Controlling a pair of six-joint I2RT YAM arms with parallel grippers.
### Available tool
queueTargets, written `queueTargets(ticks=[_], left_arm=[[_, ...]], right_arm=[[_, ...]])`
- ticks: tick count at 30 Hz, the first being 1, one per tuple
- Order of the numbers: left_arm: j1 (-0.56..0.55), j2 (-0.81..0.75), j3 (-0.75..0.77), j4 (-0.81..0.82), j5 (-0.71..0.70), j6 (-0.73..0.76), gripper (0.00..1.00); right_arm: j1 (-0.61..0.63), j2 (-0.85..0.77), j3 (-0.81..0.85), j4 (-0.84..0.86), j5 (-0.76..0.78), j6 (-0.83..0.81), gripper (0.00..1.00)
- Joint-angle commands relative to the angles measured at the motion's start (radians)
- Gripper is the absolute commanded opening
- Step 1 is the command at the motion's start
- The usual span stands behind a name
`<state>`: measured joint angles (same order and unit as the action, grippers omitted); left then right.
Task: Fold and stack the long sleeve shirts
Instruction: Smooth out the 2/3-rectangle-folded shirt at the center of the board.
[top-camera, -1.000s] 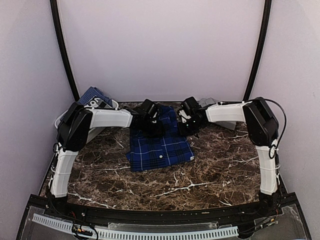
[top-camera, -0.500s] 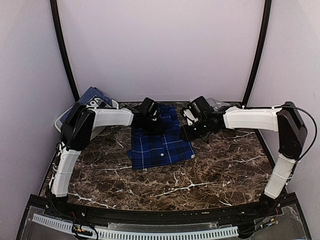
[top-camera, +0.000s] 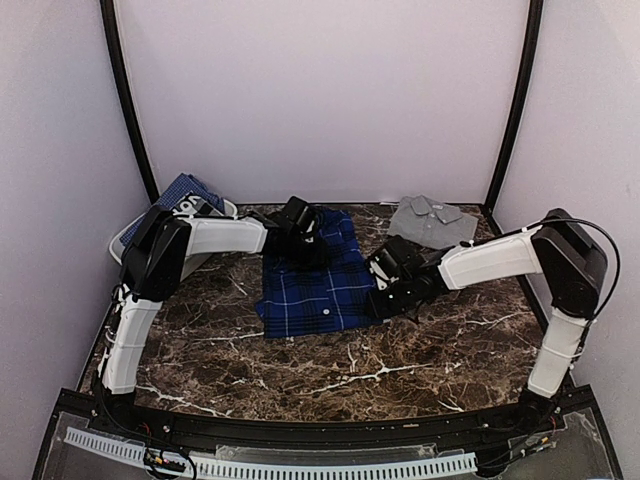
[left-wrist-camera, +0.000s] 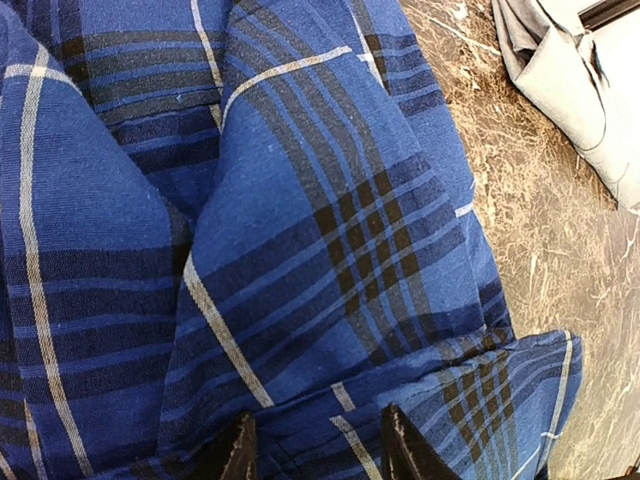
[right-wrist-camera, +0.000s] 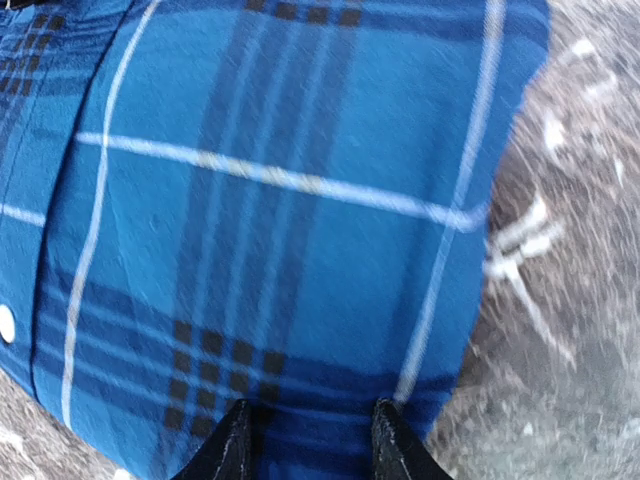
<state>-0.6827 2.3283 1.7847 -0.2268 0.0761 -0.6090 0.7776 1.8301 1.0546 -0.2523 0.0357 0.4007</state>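
The royal-blue and black plaid shirt (top-camera: 318, 282) lies folded in the middle of the marble table. My left gripper (top-camera: 298, 236) rests on its far end, open, with the fingertips (left-wrist-camera: 236, 455) apart on rumpled plaid cloth (left-wrist-camera: 300, 250). My right gripper (top-camera: 386, 291) is at the shirt's near right corner, open, hovering over flat plaid cloth (right-wrist-camera: 300, 200) beside bare marble. A white button (right-wrist-camera: 5, 322) shows at the left edge of the right wrist view. The plain grey shirt (top-camera: 430, 220) lies folded at the back right, and the left wrist view catches it too (left-wrist-camera: 580, 80).
A white basket (top-camera: 120, 238) holding more blue plaid cloth (top-camera: 186, 193) stands at the back left, behind my left arm. Dark marble table (top-camera: 330, 360) stretches in front of the shirt. Pale walls close in the back and sides.
My right arm left the shirt's far end, swung out and came down to its near right corner, uncovering the grey shirt. Left arm and plaid shirt stayed put.
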Motion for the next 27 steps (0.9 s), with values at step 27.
queueTargets(ticks=[27], left_arm=[[-0.15, -0.287, -0.196, -0.112, -0.062, -0.02, 0.54]], right_arm=[[0.168, -0.655, -0.476, -0.052, -0.001, 0.335, 0.61]])
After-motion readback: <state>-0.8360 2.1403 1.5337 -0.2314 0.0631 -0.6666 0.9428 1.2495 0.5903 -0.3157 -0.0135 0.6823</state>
